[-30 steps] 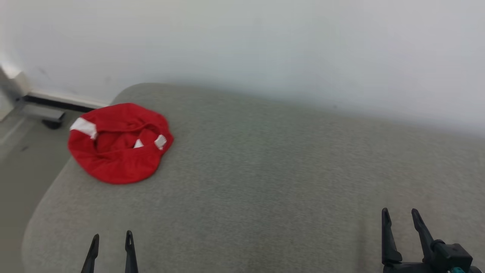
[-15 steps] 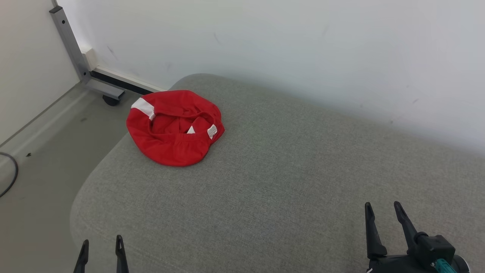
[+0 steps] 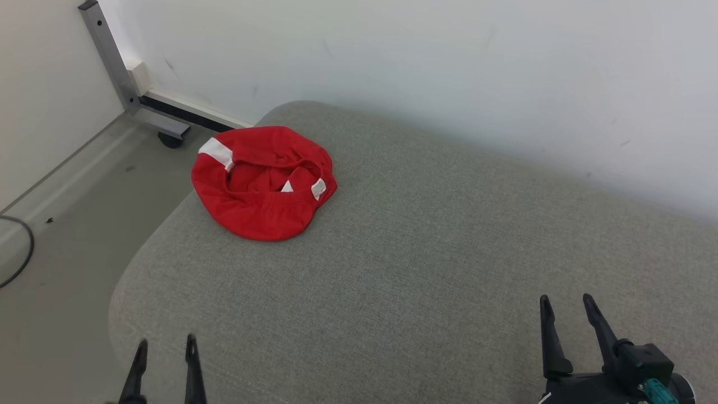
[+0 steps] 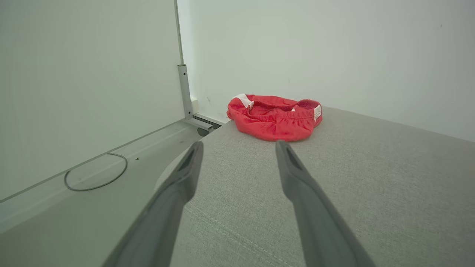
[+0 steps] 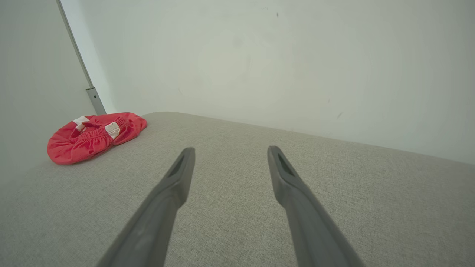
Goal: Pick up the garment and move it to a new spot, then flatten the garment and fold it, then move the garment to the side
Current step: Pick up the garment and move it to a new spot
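Evidently the garment [image 3: 263, 182] has not been handled: it lies bunched in a rounded heap near the far left corner of the grey upholstered surface [image 3: 426, 264], close to that surface's curved edge. It is red, with white patches [image 3: 216, 153] and a gathered elastic band showing in the folds. It may be a pair of shorts, but the crumpled form does not allow a firm finding. Nothing is touching it.

The left gripper [image 3: 167, 341] sits at the near left edge of the surface, jaws parted and empty, its fingers pointing roughly toward the garment but well apart from it. The right gripper [image 3: 565, 299] sits at the near right, jaws likewise spread with nothing between them, farther from the garment than the left one.

Beyond the surface stands a pale wall [image 3: 449, 67]. To the left are a grey metal frame [image 3: 109, 62] on a dark caster [image 3: 170, 139], bare floor [image 3: 67, 213] and a loop of dark cable [image 3: 22, 252].

Assessment: no stage of the task appears complete. The pick-up, the move to a new spot, the flattening, the fold and the final shift to the side are all outstanding. The left arm looks better placed to make the first reach.
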Controlling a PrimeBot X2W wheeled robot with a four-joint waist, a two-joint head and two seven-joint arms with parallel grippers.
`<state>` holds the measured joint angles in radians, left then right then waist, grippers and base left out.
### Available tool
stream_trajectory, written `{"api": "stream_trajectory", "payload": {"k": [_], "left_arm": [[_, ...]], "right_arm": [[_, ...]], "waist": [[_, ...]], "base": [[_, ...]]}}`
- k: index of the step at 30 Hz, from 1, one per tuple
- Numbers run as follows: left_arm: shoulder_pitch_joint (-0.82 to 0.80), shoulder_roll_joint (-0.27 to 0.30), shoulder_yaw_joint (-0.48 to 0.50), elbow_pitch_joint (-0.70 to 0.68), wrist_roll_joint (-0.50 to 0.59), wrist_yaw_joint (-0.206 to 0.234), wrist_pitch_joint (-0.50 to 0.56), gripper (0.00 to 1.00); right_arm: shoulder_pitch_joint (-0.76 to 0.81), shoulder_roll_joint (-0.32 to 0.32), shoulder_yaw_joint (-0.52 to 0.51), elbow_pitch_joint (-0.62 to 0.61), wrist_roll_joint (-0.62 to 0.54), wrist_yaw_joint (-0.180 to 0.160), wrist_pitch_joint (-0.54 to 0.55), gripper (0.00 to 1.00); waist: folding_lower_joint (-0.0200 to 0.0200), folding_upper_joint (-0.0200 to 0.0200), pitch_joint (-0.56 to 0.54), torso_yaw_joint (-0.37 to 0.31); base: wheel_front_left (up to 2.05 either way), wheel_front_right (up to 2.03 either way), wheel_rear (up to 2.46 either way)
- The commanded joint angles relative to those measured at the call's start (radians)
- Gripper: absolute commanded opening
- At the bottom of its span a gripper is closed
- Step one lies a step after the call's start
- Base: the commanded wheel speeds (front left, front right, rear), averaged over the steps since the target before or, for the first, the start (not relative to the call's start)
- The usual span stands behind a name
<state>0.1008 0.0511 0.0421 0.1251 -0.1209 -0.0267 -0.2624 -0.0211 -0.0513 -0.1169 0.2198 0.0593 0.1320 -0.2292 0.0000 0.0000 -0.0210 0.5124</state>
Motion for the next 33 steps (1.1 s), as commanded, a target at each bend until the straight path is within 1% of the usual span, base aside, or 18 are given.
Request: {"api": "stream_trajectory", "payload": {"k": [1,6,8,12,16,20,22,23,28,31,33], "left_arm": [[-0.040,0.000,-0.004,0.012,0.003,-0.009,-0.003,1.00],[-0.198,0.007,-0.027,0.130,0.000,-0.038,-0.003,1.00],[-0.281,0.009,-0.018,0.199,-0.027,-0.046,0.002,1.00],[-0.470,0.007,0.013,0.351,-0.109,-0.062,0.047,1.00],[-0.649,0.034,0.054,0.508,-0.187,-0.076,0.127,1.00],[-0.794,0.079,0.112,0.633,-0.287,-0.088,0.198,1.00],[-0.851,0.113,0.137,0.683,-0.324,-0.095,0.221,1.00],[-0.898,0.141,0.150,0.726,-0.346,-0.095,0.240,1.00],[-0.979,0.212,0.167,0.824,-0.370,-0.094,0.286,1.00],[-1.013,0.246,0.165,0.882,-0.362,-0.073,0.312,1.00],[-1.031,0.257,0.162,0.917,-0.358,-0.057,0.338,1.00]], "right_arm": [[0.001,0.002,-0.006,-0.004,0.003,-0.003,-0.001,1.00],[0.026,0.002,-0.035,-0.042,-0.016,-0.003,0.011,1.00],[0.023,0.002,-0.035,-0.073,-0.028,-0.003,0.026,1.00],[0.006,0.002,-0.017,-0.137,-0.058,-0.003,0.064,1.00],[-0.021,-0.001,0.013,-0.213,-0.090,-0.003,0.109,1.00],[-0.047,-0.017,0.038,-0.290,-0.104,-0.003,0.148,1.00],[-0.055,-0.017,0.050,-0.326,-0.094,-0.003,0.161,1.00],[-0.063,-0.016,0.054,-0.362,-0.090,-0.003,0.172,1.00],[-0.074,-0.010,0.051,-0.422,-0.086,-0.003,0.174,1.00],[-0.074,-0.006,0.049,-0.430,-0.081,-0.003,0.165,1.00],[-0.076,-0.003,0.048,-0.431,-0.078,-0.003,0.157,1.00]], "waist": [[0.0000,0.0000,0.007,0.002],[0.0000,0.0000,0.049,0.002],[0.0000,0.0000,0.084,-0.019],[0.0000,0.0000,0.165,-0.089],[0.0000,0.0000,0.256,-0.182],[0.0000,0.0000,0.351,-0.276],[0.0000,0.0000,0.396,-0.321],[0.0000,0.0000,0.442,-0.360],[0.0000,0.0000,0.539,-0.439],[0.0000,0.0000,0.574,-0.474],[0.0000,0.0000,0.589,-0.487]], "base": [[0.00,0.00,0.00],[0.00,0.00,0.00],[0.00,0.00,0.00],[0.00,0.00,0.00],[0.00,0.00,0.00],[0.00,0.00,0.00],[0.00,0.00,0.00],[0.00,0.00,0.00],[0.00,0.00,0.00],[0.00,0.00,0.00],[0.00,0.00,0.00]]}}
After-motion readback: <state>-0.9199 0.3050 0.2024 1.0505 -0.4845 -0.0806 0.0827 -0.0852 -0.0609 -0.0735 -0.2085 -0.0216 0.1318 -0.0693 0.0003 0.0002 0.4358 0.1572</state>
